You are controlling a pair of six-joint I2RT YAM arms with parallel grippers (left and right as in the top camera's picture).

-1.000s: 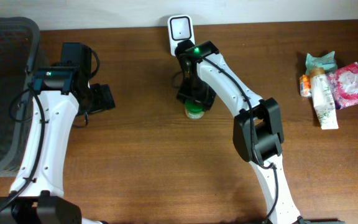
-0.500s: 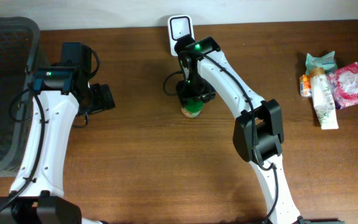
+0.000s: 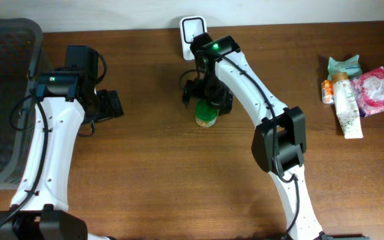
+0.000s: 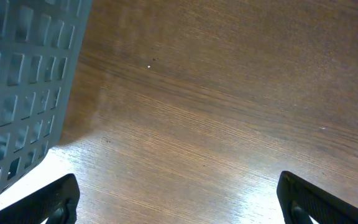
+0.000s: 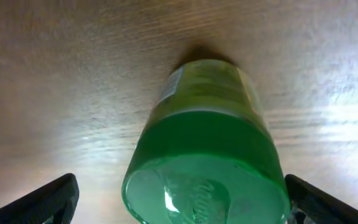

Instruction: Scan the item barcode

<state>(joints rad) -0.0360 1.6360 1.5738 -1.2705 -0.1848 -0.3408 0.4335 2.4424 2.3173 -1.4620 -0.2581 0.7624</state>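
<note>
Brown wood-grain surface (image 3: 145, 187), seen from overhead, with two white robot arms rising from the near edge. The left arm (image 3: 45, 153) reaches toward 10 o'clock. Its wrist view shows dark fingertips (image 4: 48, 199) in the two lower corners, the jaws released and spread wide over bare wood, grasping nothing. Beside it, at 9 o'clock, sits a grey grid-walled basket (image 3: 5, 100). The right arm (image 3: 259, 93) bends toward 12 o'clock. Under its wrist, just past the middle of the surface, stands a green bottle (image 3: 207, 116) with a pale label. In the wrist view the jaws are released, fingertips (image 5: 45, 199) spread to either side of the bottle, with a clear gap on one side. A cluster of packets (image 3: 355, 90) lies well apart at 3 o'clock. Farthest, at 12 o'clock, is a white scanner (image 3: 192, 30).
</note>
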